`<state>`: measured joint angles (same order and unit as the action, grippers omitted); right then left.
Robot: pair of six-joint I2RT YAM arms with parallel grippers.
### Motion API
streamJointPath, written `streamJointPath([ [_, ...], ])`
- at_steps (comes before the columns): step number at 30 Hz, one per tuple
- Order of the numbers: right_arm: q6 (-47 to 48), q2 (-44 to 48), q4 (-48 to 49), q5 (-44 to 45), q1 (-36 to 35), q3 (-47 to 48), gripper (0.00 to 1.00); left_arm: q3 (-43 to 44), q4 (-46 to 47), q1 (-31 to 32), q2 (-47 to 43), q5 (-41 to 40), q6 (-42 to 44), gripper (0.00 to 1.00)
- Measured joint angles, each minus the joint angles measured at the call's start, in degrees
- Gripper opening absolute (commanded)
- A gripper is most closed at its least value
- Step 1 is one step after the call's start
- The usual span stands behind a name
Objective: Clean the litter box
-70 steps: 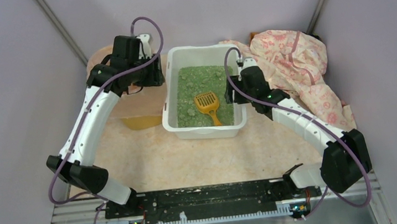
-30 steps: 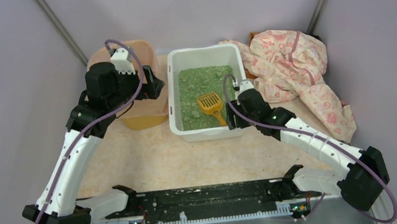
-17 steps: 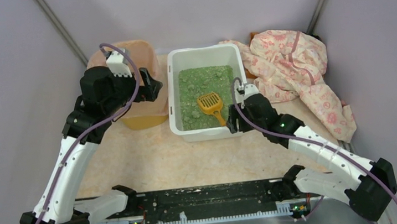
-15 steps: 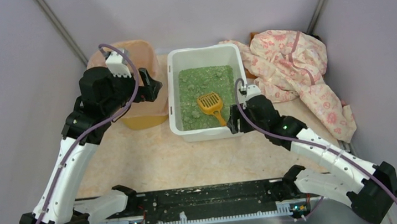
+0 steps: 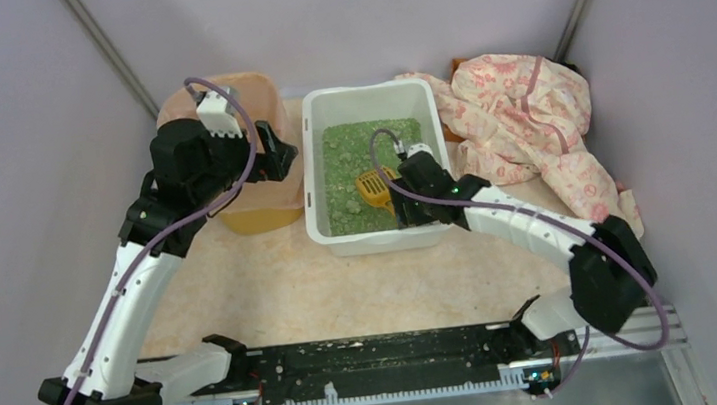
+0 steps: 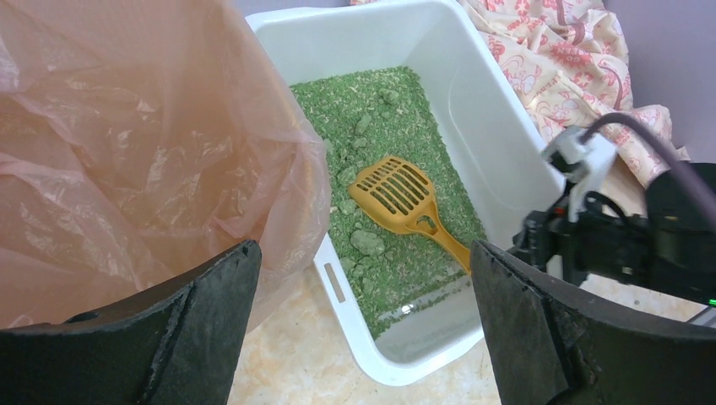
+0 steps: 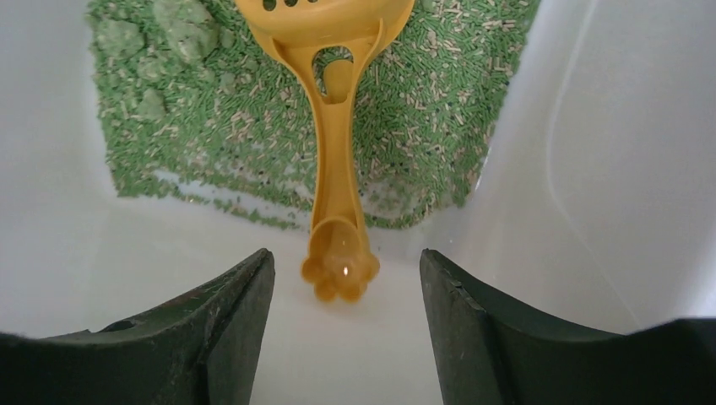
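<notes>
The litter box (image 5: 369,97) is a white tub holding green litter with clumps. An orange-yellow slotted scoop (image 5: 374,187) lies in it, handle toward the near wall. My right gripper (image 5: 398,204) hovers inside the box's near end, open. In the right wrist view the scoop (image 7: 334,160) has its paw-shaped handle end just ahead of the right gripper (image 7: 346,257), untouched by either finger. My left gripper (image 5: 275,159) stands wide open and empty between bin and box. The left wrist view shows the left gripper (image 6: 363,253) above the litter box (image 6: 498,126) rim and the scoop (image 6: 397,198).
A bin lined with a peach plastic bag (image 5: 223,101) stands left of the box and fills the left of the left wrist view as the bag (image 6: 127,152). A pink patterned cloth (image 5: 525,104) lies crumpled right of the box. Purple walls close in the table.
My right arm has moved from over the box's right rim to over its near end, behind the scoop handle. The left arm has barely shifted.
</notes>
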<state>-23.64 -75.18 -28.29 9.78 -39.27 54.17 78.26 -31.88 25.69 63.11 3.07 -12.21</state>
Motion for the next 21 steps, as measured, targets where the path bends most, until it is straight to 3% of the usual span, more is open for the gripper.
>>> streamJointPath([
  [6,0.1,-8.9,3.5,1.0,-0.4,1.2,0.65,0.0,-0.2,0.0,-0.6,-0.3,0.2,0.99],
  [11,-1.4,-4.6,6.2,2.9,-3.5,-3.6,0.66,-0.1,-0.4,0.0,-2.6,-1.4,0.5,0.99],
  [21,-3.9,3.1,1.4,2.5,-8.4,-11.3,0.66,-1.3,0.6,0.0,-2.8,-1.0,0.4,0.99],
])
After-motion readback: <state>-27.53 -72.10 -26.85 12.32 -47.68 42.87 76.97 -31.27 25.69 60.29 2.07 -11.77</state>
